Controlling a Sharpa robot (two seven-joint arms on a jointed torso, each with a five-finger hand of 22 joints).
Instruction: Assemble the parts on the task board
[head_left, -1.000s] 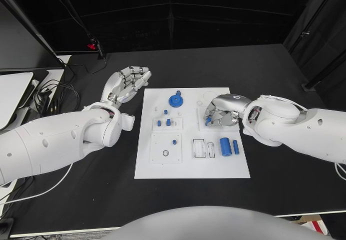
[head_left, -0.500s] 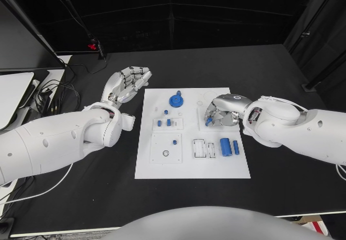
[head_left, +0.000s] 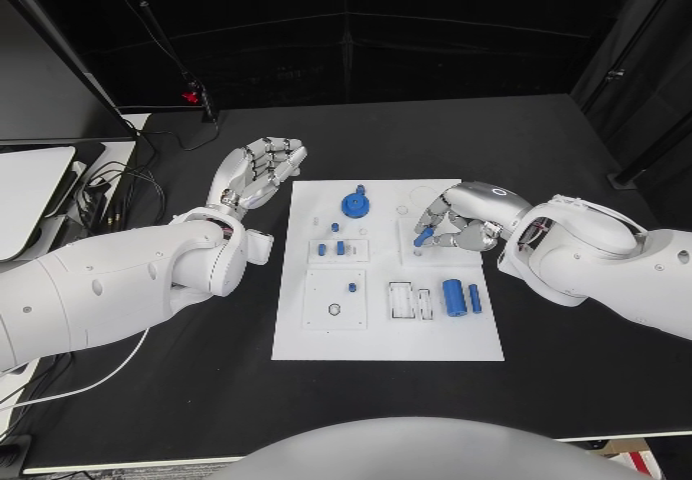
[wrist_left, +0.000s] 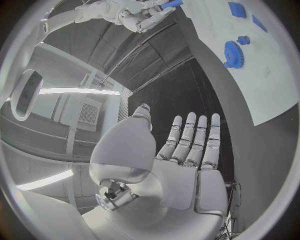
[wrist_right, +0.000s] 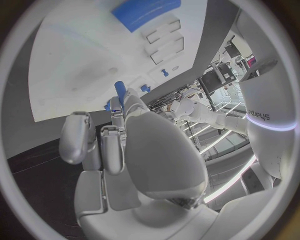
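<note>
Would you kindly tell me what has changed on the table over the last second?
The right hand, pinching a small blue peg, has lifted slightly and tilted the peg over the task board. The left hand stays open beside the board; the blue gear and the two blue cylinders have not moved.

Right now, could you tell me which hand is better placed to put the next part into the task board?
The right hand: it already pinches a small blue peg above the task board. The left hand hovers open beside the board, holding nothing.
</note>
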